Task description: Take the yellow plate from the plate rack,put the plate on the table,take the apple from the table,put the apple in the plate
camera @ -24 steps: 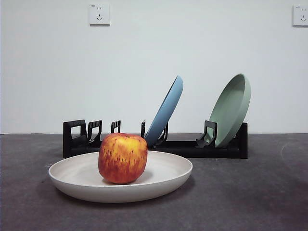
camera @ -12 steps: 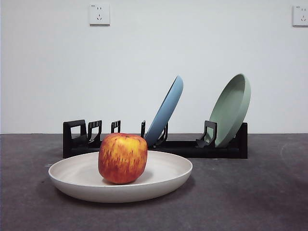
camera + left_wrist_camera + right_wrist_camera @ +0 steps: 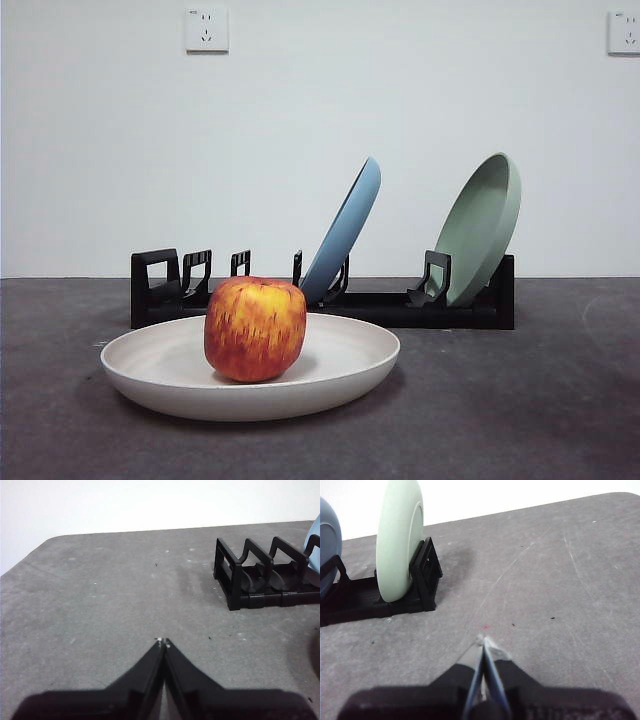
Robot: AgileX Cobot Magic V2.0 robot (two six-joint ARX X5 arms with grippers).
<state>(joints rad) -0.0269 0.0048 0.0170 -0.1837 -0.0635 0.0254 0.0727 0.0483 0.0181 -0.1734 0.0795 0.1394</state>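
Observation:
The yellow plate (image 3: 340,365) lies flat on the dark grey table (image 3: 520,400) in the front view. The red apple (image 3: 255,328) with yellow streaks sits upright in the plate, near its middle. The black plate rack (image 3: 390,305) stands behind them; its empty end also shows in the left wrist view (image 3: 260,577). My left gripper (image 3: 163,643) is shut and empty above bare table beside that end. My right gripper (image 3: 482,641) is shut and empty over bare table near the rack's other end (image 3: 422,572). Neither gripper shows in the front view.
A blue plate (image 3: 345,230) and a pale green plate (image 3: 480,225) lean in the rack's slots. The green plate (image 3: 397,537) and the blue plate's edge (image 3: 329,540) show in the right wrist view. Two wall sockets (image 3: 206,29) are on the white wall.

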